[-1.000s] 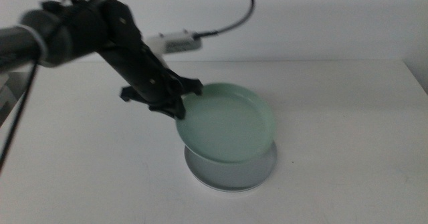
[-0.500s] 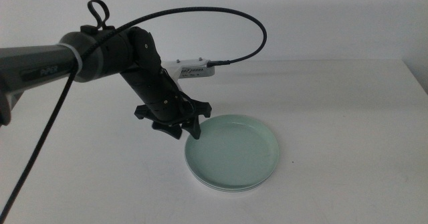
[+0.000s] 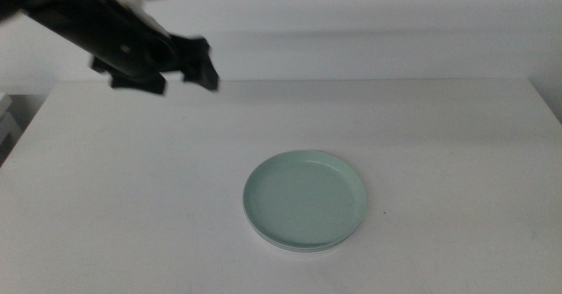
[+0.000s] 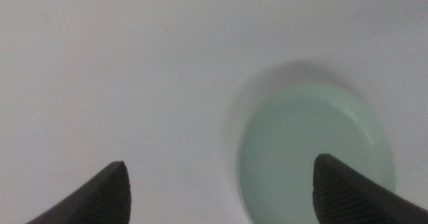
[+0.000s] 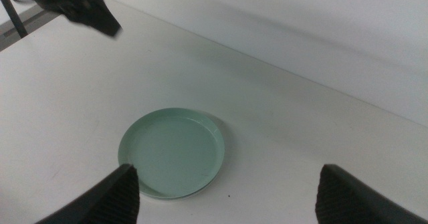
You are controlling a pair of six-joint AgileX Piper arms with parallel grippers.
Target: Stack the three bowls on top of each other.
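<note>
The mint green bowl [image 3: 304, 197] lies flat on top of a stack near the middle of the table. Only a thin pale rim [image 3: 297, 247] shows under it, so the grey and white bowls are hidden beneath. My left gripper [image 3: 180, 75] is blurred, high at the far left, well clear of the stack, open and empty. In the left wrist view its jaws [image 4: 221, 164] stand wide apart above the mint bowl [image 4: 314, 150]. My right gripper [image 5: 229, 170] is open and empty, out of the middle view, looking down on the mint bowl [image 5: 172, 154].
The white table [image 3: 457, 154] runs to a pale wall at the back. The left arm's gripper [image 5: 87, 10] shows in the right wrist view near the table's far corner.
My left gripper set the mint bowl down flat on the stack, let it go, and rose away to the far left. The bowl lies still.
</note>
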